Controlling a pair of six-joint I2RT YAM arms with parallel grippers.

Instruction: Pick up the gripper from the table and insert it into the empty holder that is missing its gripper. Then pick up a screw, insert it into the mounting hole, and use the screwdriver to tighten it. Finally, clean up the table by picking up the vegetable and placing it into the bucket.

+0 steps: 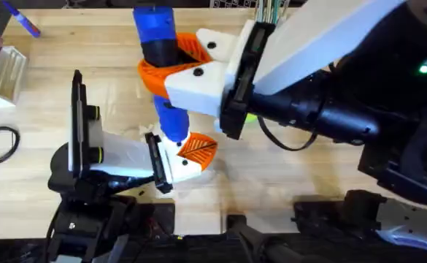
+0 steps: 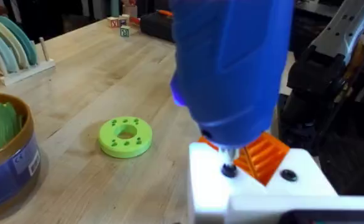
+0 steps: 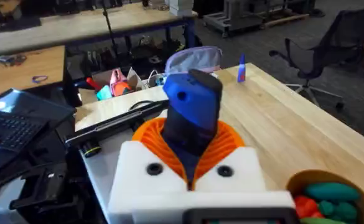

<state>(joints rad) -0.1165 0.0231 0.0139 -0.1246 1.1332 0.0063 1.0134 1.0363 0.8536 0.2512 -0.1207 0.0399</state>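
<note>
At the centre of the overhead frame, my right fingers (image 1: 187,66) are clenched on the screwdriver (image 1: 158,44), orange ribbed pads wrapping its blue and black body. The tool stands roughly vertical, tip down.

Lower centre of the overhead frame: my left gripper includes the holder (image 1: 178,166), the white block. The gripper (image 1: 197,148), the orange ribbed wedge, is seated in it.

Left wrist view, lower right: the screwdriver body (image 2: 231,62) takes the upper middle of the frame. Its thin metal tip (image 2: 229,163) meets a dark screw head (image 2: 229,170) on the top face of the holder (image 2: 256,186). Touching, as far as I can tell. The orange gripper (image 2: 266,155) sits just beside the tip. A second dark hole (image 2: 288,175) shows to the right on the same face.

Left wrist view, left edge: the bucket (image 2: 7,168), blue wall with brown rim, stands on the worktop (image 2: 107,81). The vegetable (image 2: 2,123), green, lies inside it. A green disc (image 2: 126,135) lies on the worktop between bucket and holder, apart from both.

Right wrist view, lower right corner: the bucket rim (image 3: 312,180) with teal and red toy vegetables (image 3: 325,198) inside.

Upper left of the left wrist view: a dish rack (image 2: 10,46) with plates.
</note>
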